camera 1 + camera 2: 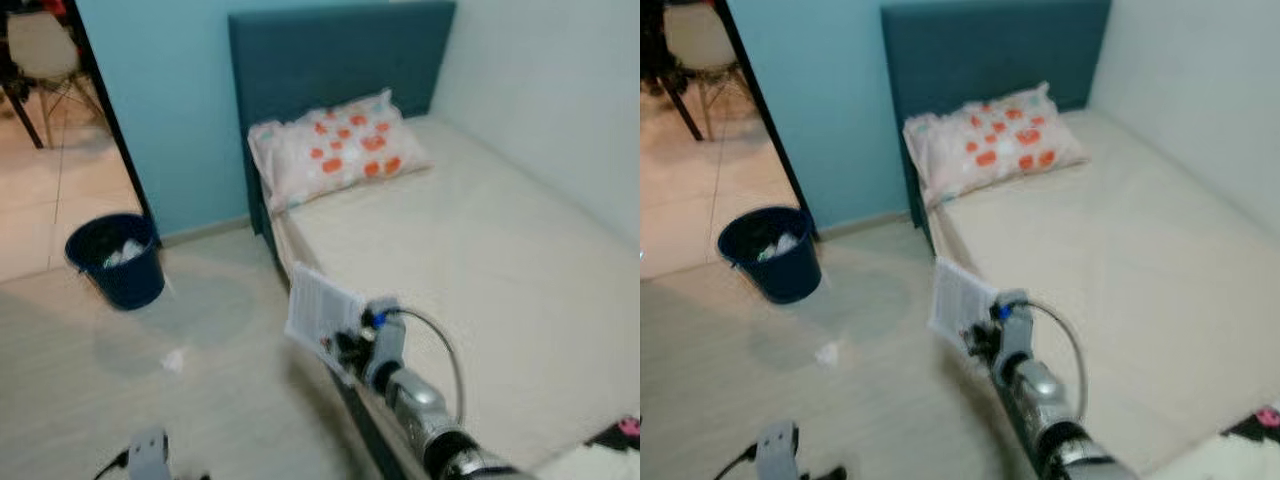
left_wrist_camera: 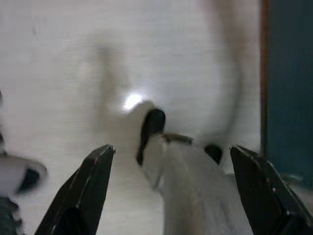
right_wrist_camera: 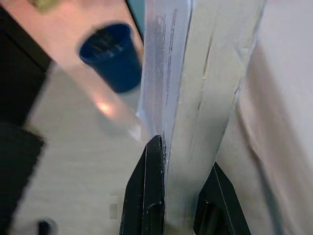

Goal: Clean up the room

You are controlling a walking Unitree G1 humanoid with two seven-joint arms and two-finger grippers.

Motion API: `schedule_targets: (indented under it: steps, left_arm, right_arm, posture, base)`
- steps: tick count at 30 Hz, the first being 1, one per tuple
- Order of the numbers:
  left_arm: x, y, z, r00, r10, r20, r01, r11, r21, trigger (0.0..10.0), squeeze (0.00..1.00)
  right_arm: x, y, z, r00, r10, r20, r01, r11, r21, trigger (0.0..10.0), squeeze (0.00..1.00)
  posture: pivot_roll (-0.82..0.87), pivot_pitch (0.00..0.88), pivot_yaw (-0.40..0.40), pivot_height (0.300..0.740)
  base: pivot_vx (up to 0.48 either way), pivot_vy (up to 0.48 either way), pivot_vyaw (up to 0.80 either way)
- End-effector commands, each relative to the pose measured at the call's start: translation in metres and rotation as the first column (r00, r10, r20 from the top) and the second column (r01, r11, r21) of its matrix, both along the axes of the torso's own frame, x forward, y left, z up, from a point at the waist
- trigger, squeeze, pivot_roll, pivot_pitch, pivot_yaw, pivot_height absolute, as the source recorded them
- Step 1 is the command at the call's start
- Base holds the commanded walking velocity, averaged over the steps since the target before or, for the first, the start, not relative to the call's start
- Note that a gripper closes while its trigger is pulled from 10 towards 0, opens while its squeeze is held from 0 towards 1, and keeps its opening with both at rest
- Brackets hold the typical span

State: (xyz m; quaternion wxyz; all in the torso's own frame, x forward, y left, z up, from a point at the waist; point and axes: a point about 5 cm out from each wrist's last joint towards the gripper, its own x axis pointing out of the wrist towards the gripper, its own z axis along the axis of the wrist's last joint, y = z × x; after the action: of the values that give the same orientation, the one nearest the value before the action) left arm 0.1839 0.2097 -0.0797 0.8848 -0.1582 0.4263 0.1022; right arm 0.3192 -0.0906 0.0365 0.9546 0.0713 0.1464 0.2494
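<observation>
- The right gripper (image 3: 178, 196) is clamped on a thick white printed book, its two black fingers (image 3: 146, 196) pressed to either side; the book is held up in the air just off the bed's near edge
- In the right wrist view the book is seen edge-on, so its print is only faint lines and cannot be read
- The cream mattress (image 1: 480, 280) with dark blue headboard (image 1: 330, 60) runs out of frame on the right; a white pillow with orange blotches (image 1: 340, 148) lies at its head
- A dark blue round plastic bucket (image 1: 118, 260) stands on the pale floor (image 1: 120, 400) near the doorway, well apart from the book; whitish contents show inside, too blurred to name
- A small white scrap (image 1: 174, 359) lies on the floor near the bucket, unclear what it is
- The left gripper (image 2: 181, 191) hangs low with its fingers spread wide apart; a blurred whitish and black shape sits past them, not identifiable
- A black and pink object (image 1: 620, 432) is cut off at the lower right corner
</observation>
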Motion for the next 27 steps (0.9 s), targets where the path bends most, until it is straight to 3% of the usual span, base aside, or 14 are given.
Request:
schedule_targets:
  steps: [1,18,27]
  left_arm:
    - [-0.005,-0.002,-0.003,1.0,-0.006,-0.022,0.006,1.0,-0.005,10.0,0.0]
    - [-0.005,-0.004,-0.003,1.0,-0.013,-0.024,0.013,1.0,-0.006,10.0,0.0]
    - [-0.004,-0.007,-0.003,1.0,-0.023,-0.019,0.023,1.0,-0.01,10.0,0.0]
  right_arm:
    - [0.008,-0.011,0.011,0.998,-0.034,0.053,0.034,0.999,0.01,10.0,0.0]
    - [0.022,-0.011,0.033,0.992,-0.052,0.118,0.041,0.995,0.09,10.0,0.0]
    - [0.027,-0.027,0.034,0.984,-0.141,0.107,0.133,0.988,0.079,10.0,0.0]
  posture:
    - [-0.08,0.096,-0.024,0.74]
    - [-0.09,0.095,-0.027,0.74]
    - [-0.1,0.098,-0.026,0.74]
  base:
    - [0.48,0.0,0.0]
    - [0.48,0.0,0.0]
    - [0.48,0.0,0.0]
